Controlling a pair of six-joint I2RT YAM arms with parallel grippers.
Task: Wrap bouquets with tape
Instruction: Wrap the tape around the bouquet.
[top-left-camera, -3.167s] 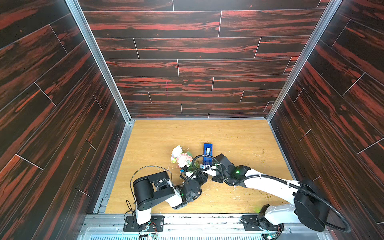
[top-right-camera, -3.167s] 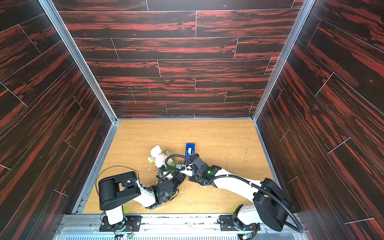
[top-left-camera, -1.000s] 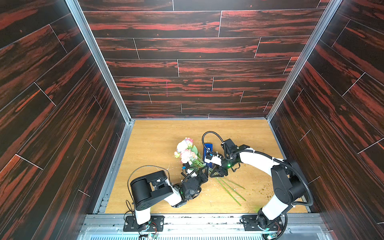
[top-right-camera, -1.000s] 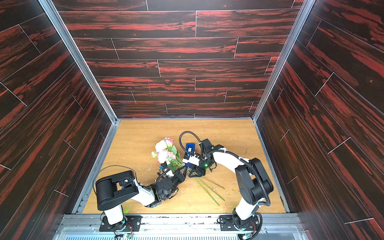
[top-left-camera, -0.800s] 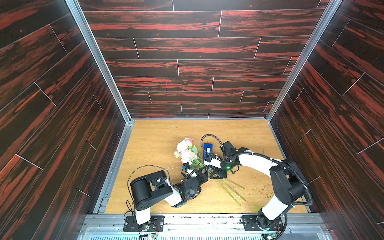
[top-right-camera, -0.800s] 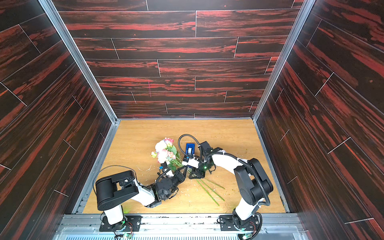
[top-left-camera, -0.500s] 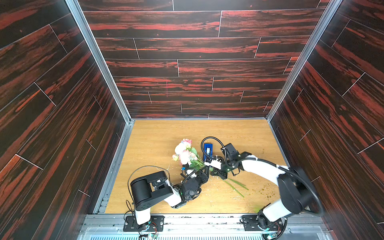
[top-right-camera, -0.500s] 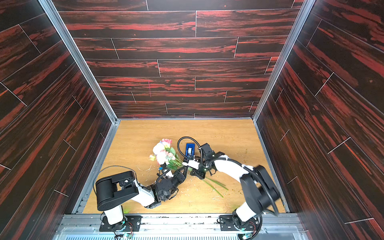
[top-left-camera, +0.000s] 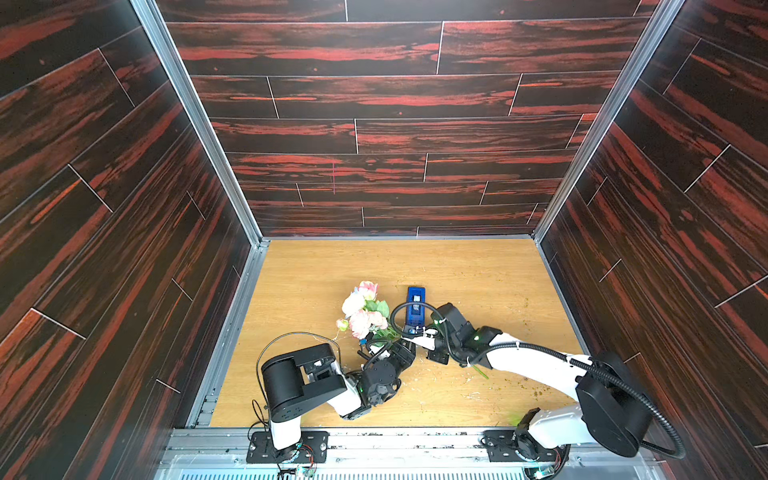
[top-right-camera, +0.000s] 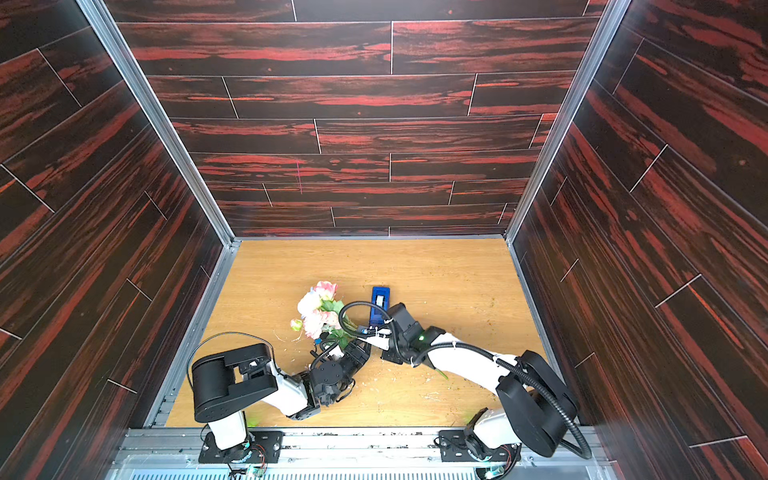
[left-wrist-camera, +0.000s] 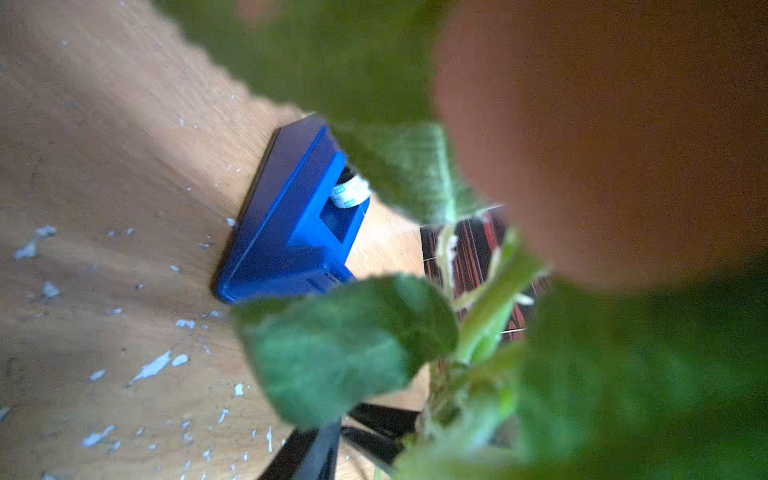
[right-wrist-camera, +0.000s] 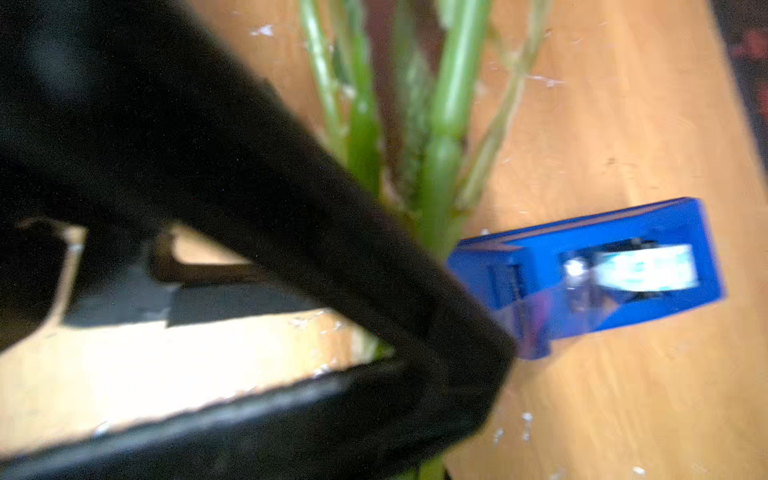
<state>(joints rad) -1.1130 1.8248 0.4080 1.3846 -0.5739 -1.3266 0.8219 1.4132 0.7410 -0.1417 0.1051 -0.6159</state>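
– The tape's end was found clamped in the closed right gripper (top-left-camera: 409, 338), with the blooms beyond its tips.
– And the left gripper (top-left-camera: 402, 352)?
– It was placed just beside the right one, under the leaves. Whether it was spread or closed could not be told.
– The tape (right-wrist-camera: 644, 268)?
– Its roll was seated in the blue dispenser (top-left-camera: 415, 307), just past the right gripper, on the table (top-left-camera: 332, 270).
– What could be spoiled?
– The bunch was seen at the left gripper, so it could be splayed or swung. The dispenser could be dragged by the cable (top-left-camera: 395, 318) looped over it.
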